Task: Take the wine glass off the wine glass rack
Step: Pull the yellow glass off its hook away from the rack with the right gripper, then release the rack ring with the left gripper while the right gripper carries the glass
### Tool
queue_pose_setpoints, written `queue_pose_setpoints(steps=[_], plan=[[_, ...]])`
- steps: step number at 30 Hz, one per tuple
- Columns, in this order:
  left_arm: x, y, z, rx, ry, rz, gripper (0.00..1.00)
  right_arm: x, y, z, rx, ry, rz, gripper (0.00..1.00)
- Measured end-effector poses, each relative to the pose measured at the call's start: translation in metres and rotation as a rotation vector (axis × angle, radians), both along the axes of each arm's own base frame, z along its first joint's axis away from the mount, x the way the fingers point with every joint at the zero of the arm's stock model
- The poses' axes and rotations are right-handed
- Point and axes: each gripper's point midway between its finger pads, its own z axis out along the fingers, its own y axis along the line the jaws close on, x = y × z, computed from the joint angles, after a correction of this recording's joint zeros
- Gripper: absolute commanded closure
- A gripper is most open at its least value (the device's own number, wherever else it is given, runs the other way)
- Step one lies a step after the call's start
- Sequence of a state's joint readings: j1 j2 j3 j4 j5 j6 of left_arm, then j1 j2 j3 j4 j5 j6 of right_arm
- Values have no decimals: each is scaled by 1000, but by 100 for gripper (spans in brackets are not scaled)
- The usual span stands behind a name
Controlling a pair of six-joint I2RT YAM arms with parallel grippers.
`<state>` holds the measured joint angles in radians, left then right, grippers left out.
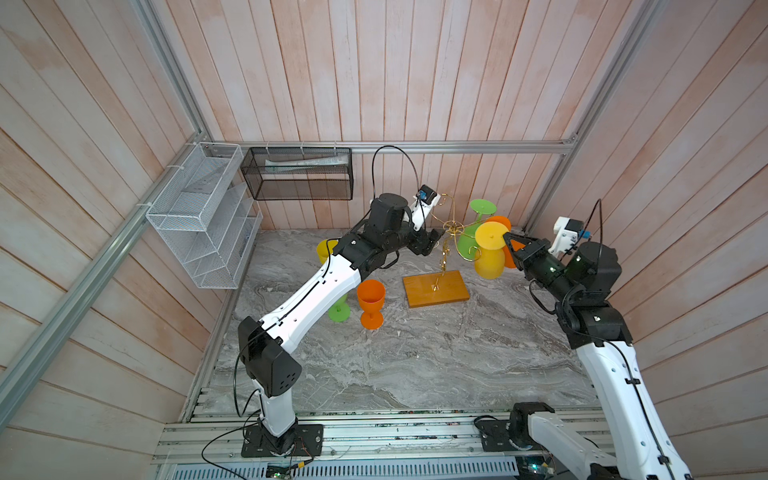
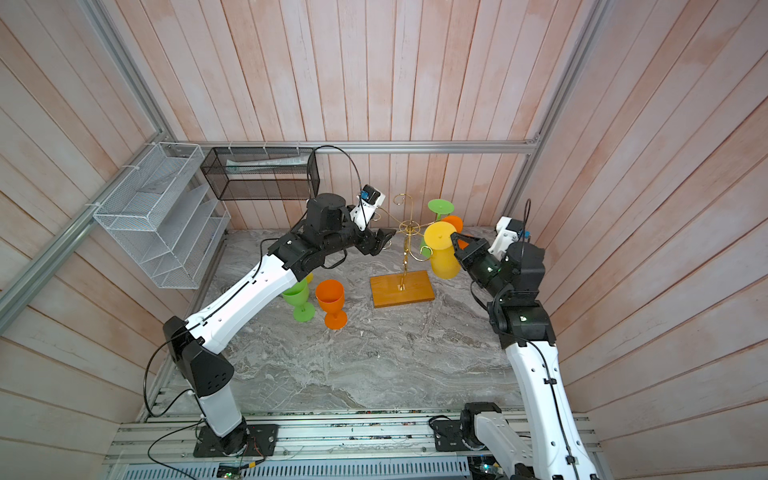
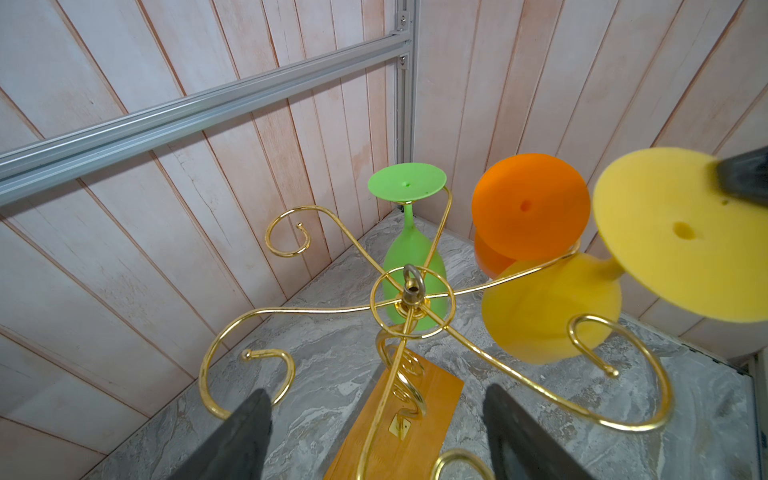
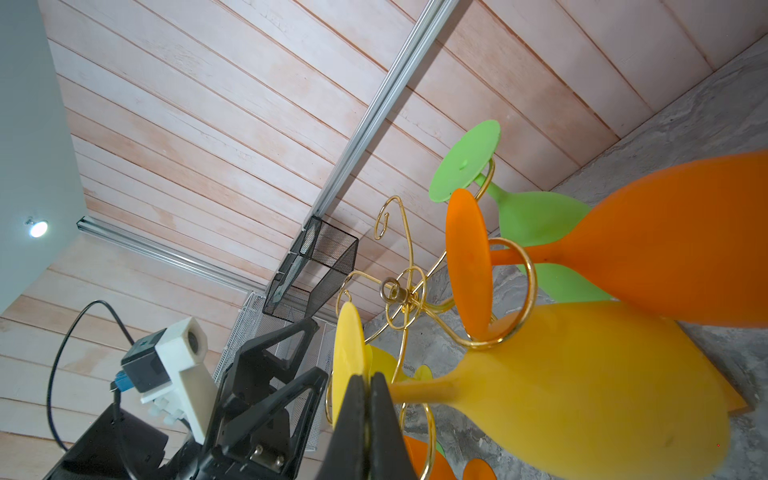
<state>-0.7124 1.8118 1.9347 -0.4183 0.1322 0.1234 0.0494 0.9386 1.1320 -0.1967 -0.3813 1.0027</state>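
Observation:
The gold wire wine glass rack (image 1: pixel 451 226) stands on its orange-brown wooden base (image 1: pixel 436 289). A yellow wine glass (image 1: pixel 490 257) hangs upside down beside the rack's right arms. My right gripper (image 1: pixel 508 239) is shut on the rim of its round foot (image 4: pixel 345 357). Its stem lies close to an empty curled arm (image 3: pixel 615 353); I cannot tell whether they touch. A green glass (image 3: pixel 409 249) and an orange glass (image 3: pixel 530 205) hang upside down on the far arms. My left gripper (image 3: pixel 382 436) is open just left of the rack's stem, holding nothing.
Upright on the marble table left of the rack stand an orange glass (image 1: pixel 370 299), a green glass (image 1: pixel 338 311) and a yellow one (image 1: pixel 324 249) partly hidden behind the left arm. A white wire basket (image 1: pixel 199 216) and a black mesh basket (image 1: pixel 297 174) hang on the walls.

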Motion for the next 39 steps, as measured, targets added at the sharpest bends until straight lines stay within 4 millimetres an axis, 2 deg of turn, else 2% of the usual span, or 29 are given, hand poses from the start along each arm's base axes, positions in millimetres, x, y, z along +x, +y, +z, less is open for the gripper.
queue_pose_setpoints(steps=[8,13,17,22,26,30,39], plan=[[-18,16,1,-13,22,11,18,-35,-11,7,-55,-31,-49,100],[-34,32,10,-45,30,29,18,-62,-17,13,-94,-65,-77,100],[-44,45,18,-67,32,52,18,-76,-19,12,-124,-79,-83,100],[-52,62,20,-84,52,104,17,-77,-15,-3,-157,-53,-53,100],[-56,80,8,-80,95,150,17,-76,-10,-17,-178,-22,-27,100],[-53,92,-5,-81,150,194,17,-76,-6,-20,-185,-21,0,100],[-55,99,-24,-97,271,241,17,-84,18,-21,-211,-43,107,100]])
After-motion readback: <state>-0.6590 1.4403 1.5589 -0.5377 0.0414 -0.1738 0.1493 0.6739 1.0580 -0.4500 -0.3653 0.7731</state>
